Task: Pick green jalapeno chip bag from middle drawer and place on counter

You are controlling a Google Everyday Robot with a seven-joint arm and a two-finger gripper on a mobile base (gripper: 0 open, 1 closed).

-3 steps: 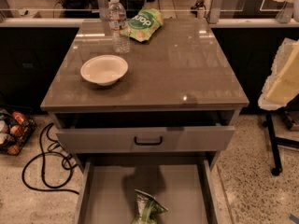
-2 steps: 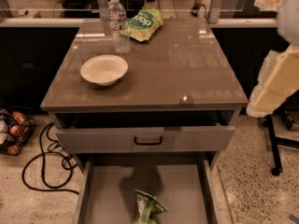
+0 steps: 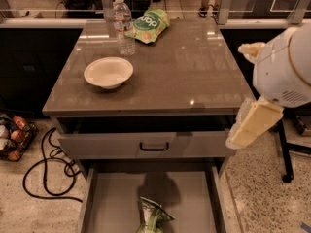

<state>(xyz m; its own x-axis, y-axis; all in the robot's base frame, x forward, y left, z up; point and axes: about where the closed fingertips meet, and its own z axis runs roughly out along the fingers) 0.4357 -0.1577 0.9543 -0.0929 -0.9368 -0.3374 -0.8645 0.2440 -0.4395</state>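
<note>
Nearest, at the bottom edge, the middle drawer (image 3: pixel 112 203) stands pulled out, showing its plain grey floor and low side walls; the green jalapeno chip bag (image 3: pixel 153 217) lies crumpled on that floor near the drawer's front, about midway between the side walls, with its lower part cut off by the frame; a dark shadow falls on the drawer floor just behind it; above and behind sits the upper drawer (image 3: pixel 107 144), slightly pulled out, with a black handle (image 3: pixel 154 147) at the middle of its front panel; to the left, on the speckled floor, a black cable (image 3: pixel 46 169) loops beside the cabinet, and a wire basket (image 3: pixel 12 137) of small round things sits at the frame's edge; at the right, the gripper (image 3: pixel 238 96) hangs in the air off the cabinet's front right corner, well above the height of the counter edge and well apart from the bag; its two cream fingers (image 3: pixel 252 125) are spread wide with nothing held between them; the round white arm housing (image 3: pixel 286 67) lies behind them; farther back, the glossy counter (image 3: pixel 194 67) carries a white bowl (image 3: pixel 108 72) on its left half; behind the bowl a clear water bottle (image 3: pixel 123 25) stands upright, and a lighter green bag (image 3: pixel 149 25) with white lettering lies just beside it at the far edge.
</note>
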